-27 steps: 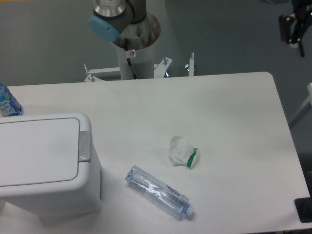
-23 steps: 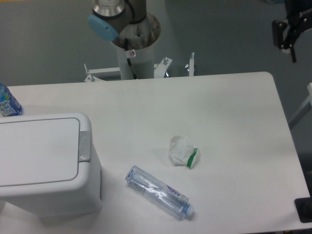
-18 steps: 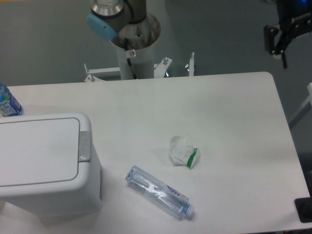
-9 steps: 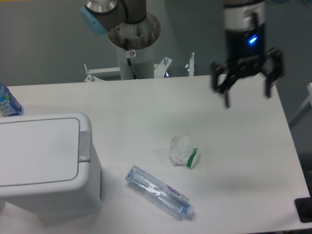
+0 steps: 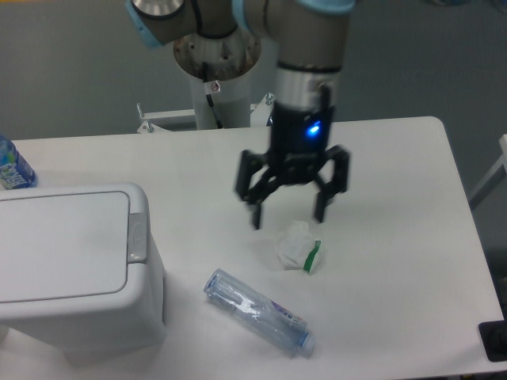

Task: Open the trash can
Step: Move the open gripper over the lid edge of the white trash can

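1. The trash can (image 5: 75, 269) sits at the near-left corner of the tabletop (image 5: 380, 158), lid flat and shut, so nothing's been opened yet.
2. The little grey push-button latch (image 5: 138, 236) is on the right edge of the lid, facing the middle of the tabletop. Pretty sure that's the bit that needs pressing.
3. The gripper (image 5: 290, 207) hangs in the air around the middle, jaws spread wide with nothing between them. It's right above a crumpled white wrapper with a green edge (image 5: 297, 245), not touching it as far as I can tell.
4. A clear plastic bottle (image 5: 257, 311) lies on its side near the front edge, between the wrapper and the can. Another bottle with a blue label (image 5: 12, 166) peeks in at the far left.
5. So my read: we're in the approach step, and the gripper is well apart from the can.
6. Next move probably calls for going left and lining a fingertip up over that latch, then pushing down. Closing the jaws first might make a tidier poker.
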You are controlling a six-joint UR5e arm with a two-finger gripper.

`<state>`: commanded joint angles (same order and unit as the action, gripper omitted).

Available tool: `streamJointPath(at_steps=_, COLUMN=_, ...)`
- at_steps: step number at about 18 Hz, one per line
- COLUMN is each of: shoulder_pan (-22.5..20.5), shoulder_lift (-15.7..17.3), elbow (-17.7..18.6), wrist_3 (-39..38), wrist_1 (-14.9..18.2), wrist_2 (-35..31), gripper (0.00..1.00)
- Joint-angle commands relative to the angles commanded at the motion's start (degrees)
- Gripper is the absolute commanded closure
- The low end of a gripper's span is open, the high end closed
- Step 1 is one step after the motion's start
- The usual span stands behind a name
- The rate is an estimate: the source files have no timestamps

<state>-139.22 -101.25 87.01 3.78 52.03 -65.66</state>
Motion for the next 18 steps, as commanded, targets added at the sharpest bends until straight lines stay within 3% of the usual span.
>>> streamJointPath(at_steps=11, shoulder_pan=6.50, shoulder_lift=-0.79, elbow=0.62, wrist_3=-0.79, wrist_1=-0.53, wrist_2=0.00, gripper=0.00)
streamJointPath(at_steps=18, shoulder_pan=7.74, shoulder_lift=-0.97, elbow=1.67, wrist_3=-0.97, wrist_1=-0.70, wrist_2=0.00, gripper=0.00)
